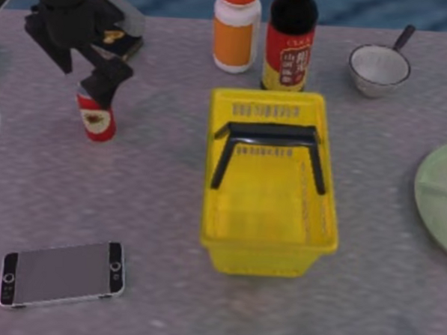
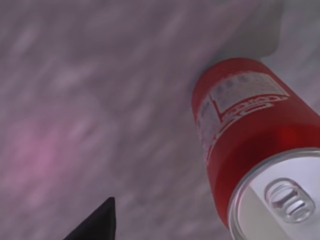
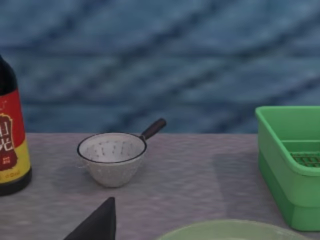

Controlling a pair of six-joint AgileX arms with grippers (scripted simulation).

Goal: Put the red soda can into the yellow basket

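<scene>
The red soda can stands upright at the table's left, well to the left of the yellow basket. My left gripper hangs right over the can's top, open and holding nothing. In the left wrist view the can is close, with its silver top showing. One dark fingertip is apart from it on one side, and the other finger is out of view. The basket sits mid-table with its dark handle lying across it. My right arm is outside the top view; its wrist view shows one fingertip set wide.
Behind the basket stand a white bottle with an orange cap and a dark bottle with a red label. A small white colander sits back right. A phone lies front left, a green plate at the right edge, a green bin beyond.
</scene>
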